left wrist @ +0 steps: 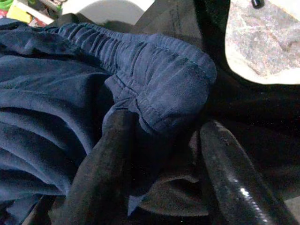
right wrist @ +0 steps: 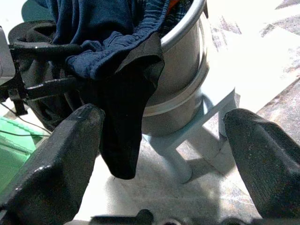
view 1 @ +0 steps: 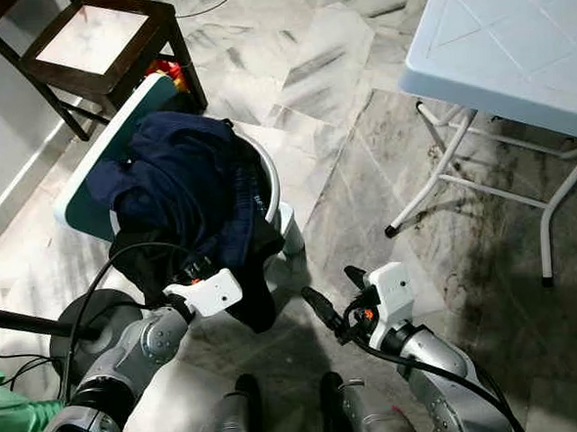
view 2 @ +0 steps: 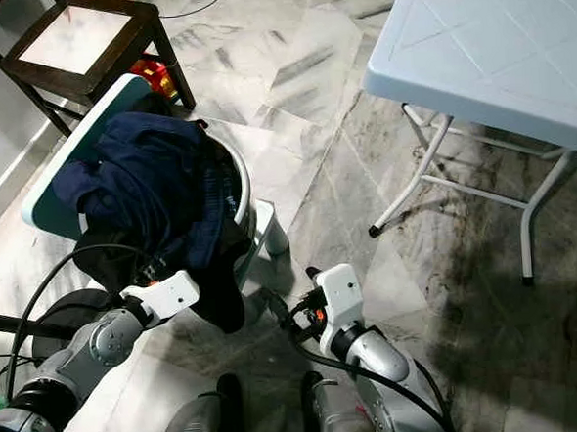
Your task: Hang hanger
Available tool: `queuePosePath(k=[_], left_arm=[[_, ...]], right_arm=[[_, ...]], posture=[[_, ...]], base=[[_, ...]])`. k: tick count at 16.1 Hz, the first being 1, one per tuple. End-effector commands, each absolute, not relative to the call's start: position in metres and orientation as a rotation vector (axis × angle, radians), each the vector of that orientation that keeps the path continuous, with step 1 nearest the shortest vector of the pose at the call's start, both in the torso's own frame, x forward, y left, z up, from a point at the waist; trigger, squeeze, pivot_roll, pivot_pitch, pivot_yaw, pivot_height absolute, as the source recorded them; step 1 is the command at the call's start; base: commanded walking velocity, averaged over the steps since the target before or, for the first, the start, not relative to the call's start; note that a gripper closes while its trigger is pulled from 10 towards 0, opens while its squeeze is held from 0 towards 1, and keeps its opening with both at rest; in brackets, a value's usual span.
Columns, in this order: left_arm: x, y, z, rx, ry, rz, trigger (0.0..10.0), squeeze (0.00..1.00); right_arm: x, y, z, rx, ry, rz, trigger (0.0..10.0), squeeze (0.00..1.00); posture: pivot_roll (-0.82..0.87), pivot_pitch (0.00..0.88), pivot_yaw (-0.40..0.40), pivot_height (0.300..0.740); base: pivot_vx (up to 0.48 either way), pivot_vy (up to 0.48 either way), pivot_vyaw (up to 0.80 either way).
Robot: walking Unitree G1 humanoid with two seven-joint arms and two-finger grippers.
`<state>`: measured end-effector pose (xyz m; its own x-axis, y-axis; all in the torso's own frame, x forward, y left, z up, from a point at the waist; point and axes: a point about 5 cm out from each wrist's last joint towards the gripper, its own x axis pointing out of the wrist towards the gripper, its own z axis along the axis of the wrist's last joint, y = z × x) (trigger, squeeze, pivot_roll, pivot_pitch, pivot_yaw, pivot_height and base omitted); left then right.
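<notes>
Left hand (left wrist: 159,164) open around the navy garment (view 1: 183,173); right hand (view 1: 330,294) open beside the basin (right wrist: 185,89)

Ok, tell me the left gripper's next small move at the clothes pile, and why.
Probably close the left gripper on the navy garment. Its fingers are open, and the garment's elastic hem lies between them, on top of the pile in the grey basin. The right gripper hangs open, apart.

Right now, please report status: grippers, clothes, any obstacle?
Left gripper open at the navy garment. Right gripper open, clear of the basin. Black cloth hangs over rim. No hanger seen.
</notes>
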<state>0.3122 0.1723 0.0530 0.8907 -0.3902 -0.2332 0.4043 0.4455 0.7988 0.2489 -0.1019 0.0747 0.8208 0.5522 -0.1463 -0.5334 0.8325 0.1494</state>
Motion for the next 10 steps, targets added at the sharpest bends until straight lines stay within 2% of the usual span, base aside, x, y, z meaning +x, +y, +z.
queuePosePath(k=[1, 8, 10], left_arm=[[0.3065, 0.1766, 0.0446, 0.987, 0.056, -0.505, 0.0, 0.00], [0.3092, 0.1752, 0.0456, 0.924, 0.062, -0.474, 0.0, 0.00], [0.3111, 0.1725, 0.0480, 0.847, 0.061, -0.454, 0.0, 0.00]], right_arm=[[0.2443, -0.1003, 0.0678, 0.109, 0.216, 0.583, 10.0, 0.00], [0.2460, -0.1007, 0.0676, 0.107, 0.215, 0.582, 10.0, 0.00], [0.2463, -0.1006, 0.0678, 0.105, 0.215, 0.583, 10.0, 0.00]], posture=[[-0.05, 0.329, 0.039, 0.740], [-0.05, 0.323, 0.036, 0.740], [-0.05, 0.323, 0.034, 0.740]], base=[[0.000, 0.000, 0.00], [0.000, 0.000, 0.00], [0.000, 0.000, 0.00]])
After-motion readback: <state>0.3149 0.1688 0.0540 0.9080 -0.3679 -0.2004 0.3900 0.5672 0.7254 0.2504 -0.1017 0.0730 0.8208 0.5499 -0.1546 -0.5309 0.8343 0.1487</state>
